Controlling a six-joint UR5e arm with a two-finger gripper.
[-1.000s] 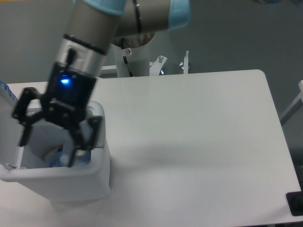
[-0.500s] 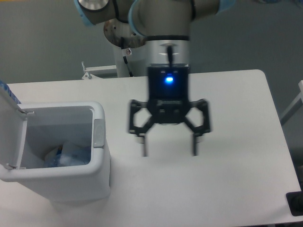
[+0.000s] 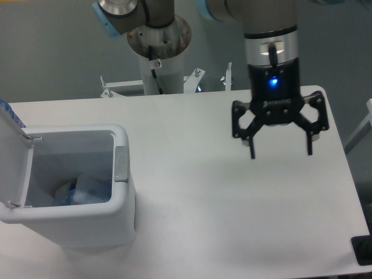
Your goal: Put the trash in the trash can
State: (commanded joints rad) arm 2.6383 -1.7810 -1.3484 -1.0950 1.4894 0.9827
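The white trash can [image 3: 119,206] stands at the table's front left with its flip lid [image 3: 10,145] swung open to the left. Inside it lies the trash: a crushed bluish clear bottle and pale wrapper [image 3: 84,189] at the bottom. My gripper [image 3: 281,152] hangs above the right part of the table, far from the can. Its two black fingers are spread wide apart with nothing between them.
The arm's white base column [image 3: 158,64] and metal brackets [image 3: 195,78] stand behind the table's far edge. A dark object [image 3: 362,250] sits at the front right corner. The table's right edge runs close beside the gripper.
The gripper has swung from over the trash can across the table to the right side, staying open and empty. The trash stays in the can.
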